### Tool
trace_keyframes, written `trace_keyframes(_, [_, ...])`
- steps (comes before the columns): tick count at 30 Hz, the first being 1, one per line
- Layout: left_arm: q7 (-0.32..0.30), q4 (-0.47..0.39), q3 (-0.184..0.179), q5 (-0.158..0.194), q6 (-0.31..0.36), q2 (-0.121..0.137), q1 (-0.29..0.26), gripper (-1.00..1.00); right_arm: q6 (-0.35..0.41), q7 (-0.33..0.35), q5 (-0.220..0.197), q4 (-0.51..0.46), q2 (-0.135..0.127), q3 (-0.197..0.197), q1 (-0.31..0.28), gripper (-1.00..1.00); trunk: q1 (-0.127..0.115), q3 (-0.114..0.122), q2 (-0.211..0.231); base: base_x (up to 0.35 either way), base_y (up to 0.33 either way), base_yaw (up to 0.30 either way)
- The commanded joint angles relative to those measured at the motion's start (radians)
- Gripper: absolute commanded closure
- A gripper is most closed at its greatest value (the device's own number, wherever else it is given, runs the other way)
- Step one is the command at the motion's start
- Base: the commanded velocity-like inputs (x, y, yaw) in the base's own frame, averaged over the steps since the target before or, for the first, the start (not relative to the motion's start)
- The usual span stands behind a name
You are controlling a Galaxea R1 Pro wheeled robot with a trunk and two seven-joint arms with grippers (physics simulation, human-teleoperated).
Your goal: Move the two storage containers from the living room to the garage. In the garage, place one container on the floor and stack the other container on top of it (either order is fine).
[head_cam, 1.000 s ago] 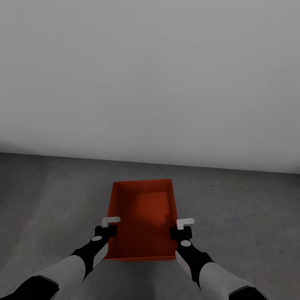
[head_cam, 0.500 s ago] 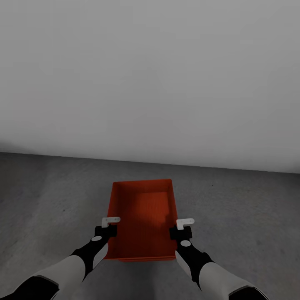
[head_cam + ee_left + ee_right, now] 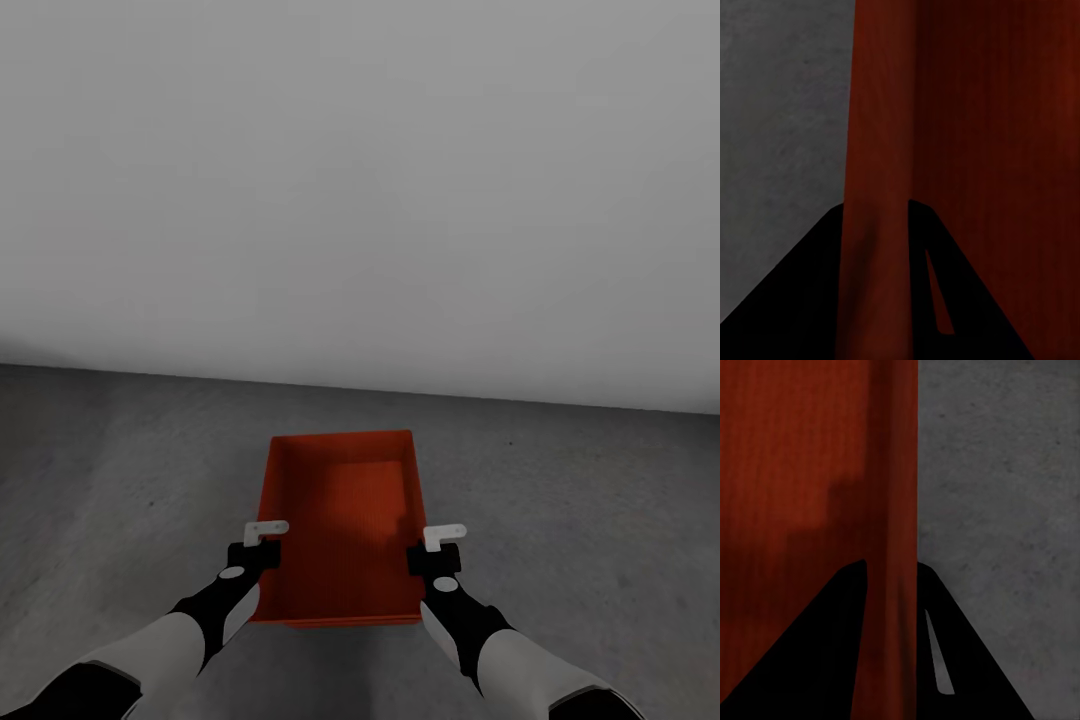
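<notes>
Head view: you pinch one container (image 3: 345,520) with both grippers (image 3: 262,548) (image 3: 436,553) over garage floor (image 3: 600,520); stacking remains.

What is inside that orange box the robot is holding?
The storage container looks empty: only its bare textured bottom shows, with a faint shadow. The near wall hides a thin strip of the bottom.

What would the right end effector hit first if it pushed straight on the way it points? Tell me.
Probably the concrete floor. The right end effector straddles the side wall of the orange-red container, pointing down along it; beyond its fingertips lies floor, though depth is unclear.
</notes>
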Motion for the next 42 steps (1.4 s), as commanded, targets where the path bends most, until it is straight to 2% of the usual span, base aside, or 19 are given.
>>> trace_keyframes(1, [0.029,-0.002,0.005,-0.007,-0.006,0.001,-0.001,1.0,-0.006,-0.016,-0.02,0.021,-0.01,-0.003,-0.001,1.0,0.0,-0.001,0.0,0.0,0.0,0.0])
trace_keyframes(7, [0.029,-0.002,0.005,-0.007,-0.006,0.001,-0.001,1.0,-0.006,-0.016,-0.02,0.022,-0.01,-0.003,-0.001,1.0,0.0,-0.001,0.0,0.0,0.0,0.0])
trace_keyframes(17, [0.029,-0.002,0.005,-0.006,-0.006,0.001,-0.001,1.0,-0.006,-0.016,-0.02,0.021,-0.01,-0.003,-0.001,1.0,0.038,-0.032,-0.07,0.0,0.0,0.0])
trace_keyframes(40, [0.029,-0.002,0.005,-0.006,-0.006,0.001,-0.001,1.0,-0.006,-0.016,-0.02,0.021,-0.01,-0.003,-0.001,1.0,0.038,-0.032,-0.07,0.0,0.0,0.0])
trace_keyframes(42, [0.029,-0.002,0.005,-0.006,-0.006,0.001,-0.001,1.0,-0.006,-0.016,-0.02,0.021,-0.01,-0.003,-0.001,1.0,0.046,-0.038,-0.084,0.0,0.0,0.0])
